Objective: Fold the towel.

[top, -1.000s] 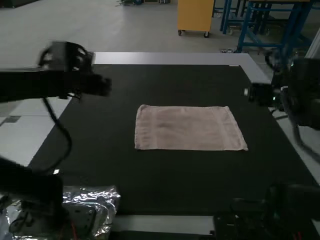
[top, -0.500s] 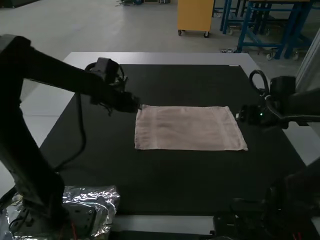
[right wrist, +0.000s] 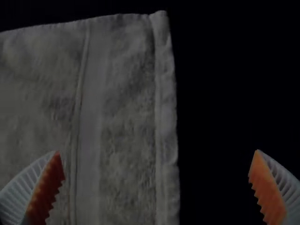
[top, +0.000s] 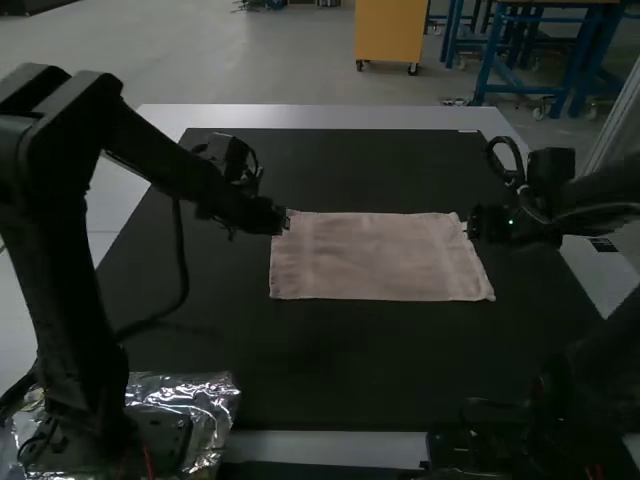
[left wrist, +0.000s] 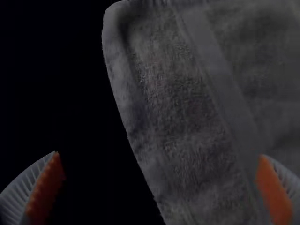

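Left hand (left wrist: 159, 154) and right hand (right wrist: 156, 151), both spread, flank far corners of flat towel (top: 380, 257), likely for paired pinch and even fold.

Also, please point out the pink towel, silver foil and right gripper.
Pink towel (top: 378, 257): high view, its middle.
Silver foil (top: 213, 391): high view, upper right part.
Right gripper (right wrist: 157, 152): right wrist view, midway between fingertips.
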`<state>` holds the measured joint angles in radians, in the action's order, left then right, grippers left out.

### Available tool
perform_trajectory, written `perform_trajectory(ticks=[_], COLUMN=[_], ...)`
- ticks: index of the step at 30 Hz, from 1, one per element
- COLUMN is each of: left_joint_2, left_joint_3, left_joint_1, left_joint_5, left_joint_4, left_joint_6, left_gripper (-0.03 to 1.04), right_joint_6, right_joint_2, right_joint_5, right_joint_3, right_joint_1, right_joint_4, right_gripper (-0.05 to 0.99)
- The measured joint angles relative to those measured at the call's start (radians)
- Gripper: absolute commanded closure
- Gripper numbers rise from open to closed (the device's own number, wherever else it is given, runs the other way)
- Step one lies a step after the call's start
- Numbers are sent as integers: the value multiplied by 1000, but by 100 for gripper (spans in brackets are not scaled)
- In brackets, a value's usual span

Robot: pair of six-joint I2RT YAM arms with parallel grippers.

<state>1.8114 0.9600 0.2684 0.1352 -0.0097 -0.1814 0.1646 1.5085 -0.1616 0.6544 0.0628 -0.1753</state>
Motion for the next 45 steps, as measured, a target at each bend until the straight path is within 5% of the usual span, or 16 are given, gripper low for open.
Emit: perform_trajectory(ticks=[11,31,45], left_joint_2=[89,166,250], left_joint_3=[79,128,175], left_joint_1=[0,0,0], left_joint_5=[-8,-106,-121], left_joint_4=[18,64,63], left_joint_6=[8,66,72], left_gripper=[5,5,5], right_joint_6=[1,5,20], right_joint_2=[245,510,578], right_joint_5=[-14,-27,-31], right_joint_3=[114,339,398], right_joint_1=[0,-9,-24], right_joint_4=[-90,-124,-126], right_gripper=[3,3,3])
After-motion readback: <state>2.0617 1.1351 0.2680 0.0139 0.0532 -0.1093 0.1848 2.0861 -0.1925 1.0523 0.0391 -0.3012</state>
